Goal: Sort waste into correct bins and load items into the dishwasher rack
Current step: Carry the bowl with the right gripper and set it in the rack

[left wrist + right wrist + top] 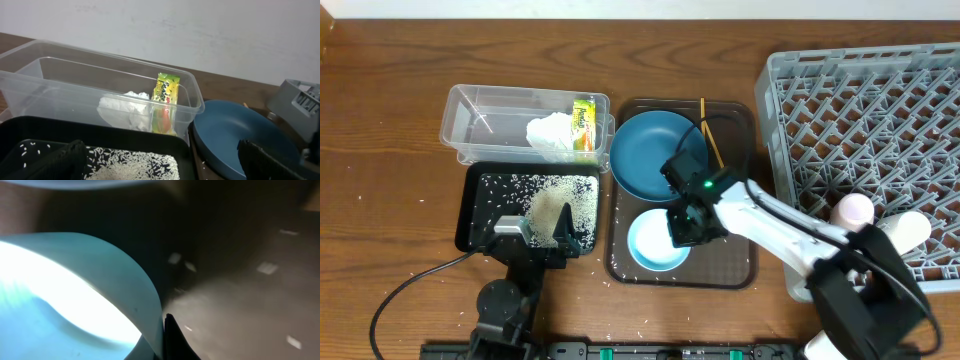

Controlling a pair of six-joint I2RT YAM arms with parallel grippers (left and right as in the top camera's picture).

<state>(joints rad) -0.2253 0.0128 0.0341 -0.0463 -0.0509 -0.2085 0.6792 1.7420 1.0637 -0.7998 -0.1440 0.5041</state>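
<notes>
My right gripper [688,225] is down on the right rim of the white bowl [650,245], which sits on the brown serving tray. In the right wrist view a dark finger [167,330] presses against the bowl's wall [60,290]. The blue plate [650,150] lies behind the bowl, with the chopsticks [708,130] beside it. My left gripper [535,232] is open and empty over the black tray [470,215], which holds rice [555,195]. The clear tub [470,120] holds the tissue [550,132] and the wrapper [584,122]. In the left wrist view the fingers [165,165] spread wide over the rice [135,167].
The grey rack [880,110] fills the right side; two cups [852,208] [910,228] lie at its front edge. The brown serving tray [740,260] sits between the rack and the bins. Loose rice grains dot the table at the left and front.
</notes>
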